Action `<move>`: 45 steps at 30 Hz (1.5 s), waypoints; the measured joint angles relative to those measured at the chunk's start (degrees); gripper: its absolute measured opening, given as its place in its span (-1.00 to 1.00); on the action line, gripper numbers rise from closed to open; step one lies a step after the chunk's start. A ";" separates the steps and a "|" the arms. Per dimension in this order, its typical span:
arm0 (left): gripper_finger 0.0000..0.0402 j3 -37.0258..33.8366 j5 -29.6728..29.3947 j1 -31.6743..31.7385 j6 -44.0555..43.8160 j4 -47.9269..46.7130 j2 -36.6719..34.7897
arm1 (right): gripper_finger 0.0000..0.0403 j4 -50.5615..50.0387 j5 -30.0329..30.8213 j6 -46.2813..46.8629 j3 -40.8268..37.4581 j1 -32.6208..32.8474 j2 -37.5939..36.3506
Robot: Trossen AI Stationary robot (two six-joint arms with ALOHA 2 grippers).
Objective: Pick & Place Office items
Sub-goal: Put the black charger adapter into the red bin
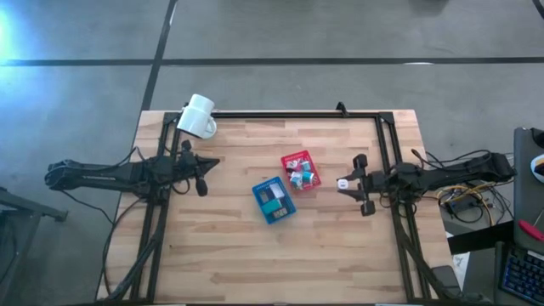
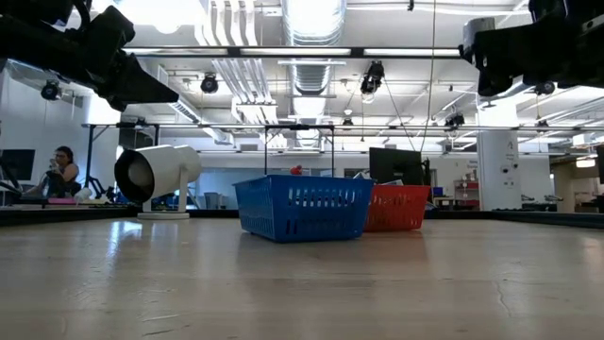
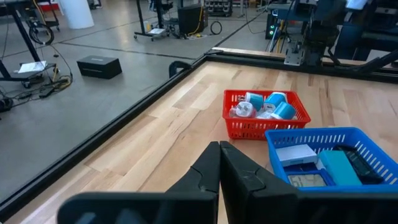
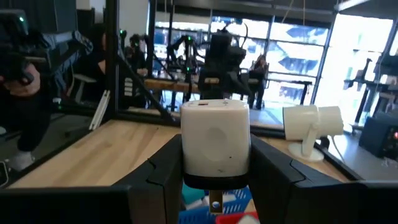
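Observation:
My right gripper (image 4: pixel 216 163) hovers above the table's right part, just right of the red tray (image 1: pixel 300 171), shut on a white block (image 4: pixel 216 138), which also shows in the high view (image 1: pixel 342 184). The red tray (image 3: pixel 264 115) holds several teal and white office items (image 3: pixel 273 104). The blue tray (image 1: pixel 274 201) beside it holds a white and a teal item (image 3: pixel 333 165). My left gripper (image 3: pixel 219 177) is shut on nothing and waits over the table's left part (image 1: pixel 208 164). My right gripper pinches the white block by its two opposite sides (image 4: pixel 186 149) between its two fingers (image 4: pixel 163 169). The fingers come about level from the table's right side. The block sits upright between them, lifted clear of the table, its rounded upper half standing above the fingers.
A white lamp-like cylinder stands on a round base at the table's far left corner (image 2: pixel 159 175). A black frame rail (image 1: pixel 289 114) runs along the far edge and down both sides. Bare wood (image 1: pixel 280 259) spreads across the near half.

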 joint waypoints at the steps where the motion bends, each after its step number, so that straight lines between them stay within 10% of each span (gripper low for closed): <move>1: -0.94 0.00 0.01 0.00 0.01 0.00 -0.02 | -0.34 0.94 0.02 -0.28 -0.31 0.00 -0.02; 31: -0.94 0.00 0.21 0.00 -0.72 0.19 -0.02 | -0.33 -0.55 4.73 1.36 4.90 0.00 1.27; 45: -0.94 0.00 0.38 0.00 -0.02 0.14 -0.02 | -0.33 -45.99 21.86 6.05 39.74 -4.22 26.39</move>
